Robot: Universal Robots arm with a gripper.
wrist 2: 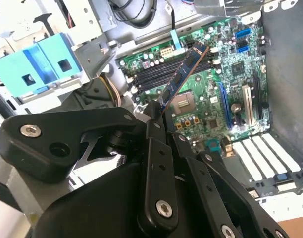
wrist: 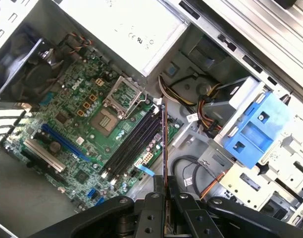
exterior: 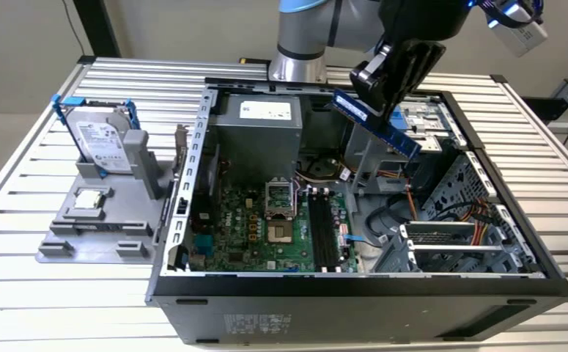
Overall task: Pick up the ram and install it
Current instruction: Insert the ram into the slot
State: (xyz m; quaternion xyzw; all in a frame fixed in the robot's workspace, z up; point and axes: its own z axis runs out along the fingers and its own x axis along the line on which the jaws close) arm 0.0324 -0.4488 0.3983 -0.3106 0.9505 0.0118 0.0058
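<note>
Exterior view: your gripper (exterior: 374,94) hangs over the open computer case (exterior: 362,290), its fingers closed on the ram (exterior: 383,126) near its middle. The stick is held in the air above the case's back corner, clear of the green board (exterior: 264,227). It slopes down toward the exterior view's right. The black memory slots (exterior: 325,227) lie on the board below it, toward the exterior view's left and well apart from the stick. The hard drive (exterior: 102,139) stands in its grey holder outside the case, untouched. Second wrist view: the ram (wrist 2: 183,74) runs straight out from the pinched fingertips (wrist 2: 152,116), flat face showing, one end over the board. The slots (wrist 2: 149,74) pass behind it at a different slant. First wrist view: you see the ram (wrist: 165,148) edge-on as a thin line rising from the gripper (wrist: 165,191), which grips it from both flat sides. The slots (wrist: 131,144) run diagonally beside it, and a blue bracket (wrist: 250,134) sits on the other side of the stick from them. Judged from all three, the stick's long axis extends to both sides of the fingers and is not yet lined up with the slots, nor seated in any of them.
</note>
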